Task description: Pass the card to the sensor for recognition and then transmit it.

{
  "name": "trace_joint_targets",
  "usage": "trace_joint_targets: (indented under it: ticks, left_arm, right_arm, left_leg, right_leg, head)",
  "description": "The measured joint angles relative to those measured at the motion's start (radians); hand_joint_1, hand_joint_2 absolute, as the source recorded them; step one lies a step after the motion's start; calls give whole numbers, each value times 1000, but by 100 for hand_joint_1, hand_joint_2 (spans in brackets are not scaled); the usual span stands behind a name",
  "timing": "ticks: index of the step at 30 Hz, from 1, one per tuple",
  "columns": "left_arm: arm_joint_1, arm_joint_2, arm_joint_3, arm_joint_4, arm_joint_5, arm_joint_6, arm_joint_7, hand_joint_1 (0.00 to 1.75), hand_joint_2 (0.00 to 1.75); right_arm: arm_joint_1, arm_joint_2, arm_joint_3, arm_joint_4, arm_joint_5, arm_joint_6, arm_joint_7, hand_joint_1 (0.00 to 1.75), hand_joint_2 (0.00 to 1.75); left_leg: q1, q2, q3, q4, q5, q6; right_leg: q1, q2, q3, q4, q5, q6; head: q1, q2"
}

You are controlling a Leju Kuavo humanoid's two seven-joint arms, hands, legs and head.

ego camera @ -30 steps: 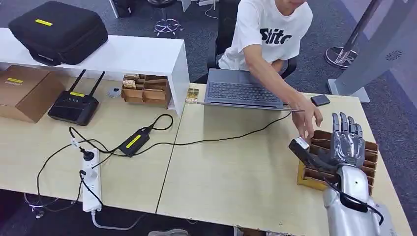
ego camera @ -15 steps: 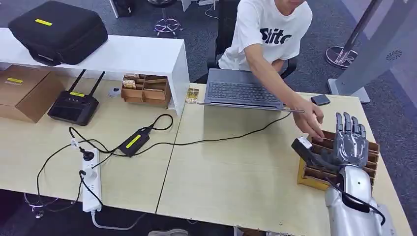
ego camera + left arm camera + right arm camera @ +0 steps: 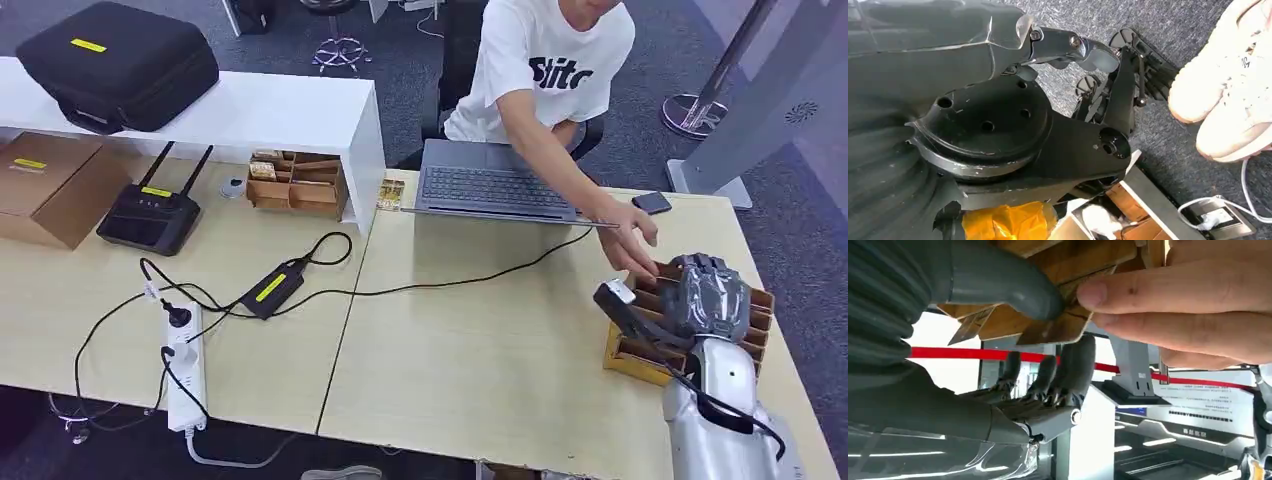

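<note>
Now closing right hand [image 3: 708, 298] over card holder [image 3: 752, 330], thumb pressing card [image 3: 1058, 325] offered by person's hand [image 3: 630, 238] for handover

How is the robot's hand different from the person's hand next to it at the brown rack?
The robot's right hand is grey metal and plastic on a silver arm; the person's hand is bare skin. The robot's hand comes from the near table edge, the person's from the far side by the laptop. Both reach the rack and both touch the same card.
</note>
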Motion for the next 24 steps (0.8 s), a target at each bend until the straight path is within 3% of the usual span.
trace_joint_targets:
  ticks: [24]
  left_arm:
    - [0,0,0,0,0,-3,-2,0,175]
  right_arm:
    - [10,0,-4,0,-2,-17,-7,175,175]
  left_leg:
    - [0,0,0,0,0,0]
  right_leg:
    - [0,0,0,0,0,0]
  head:
    - [0,0]
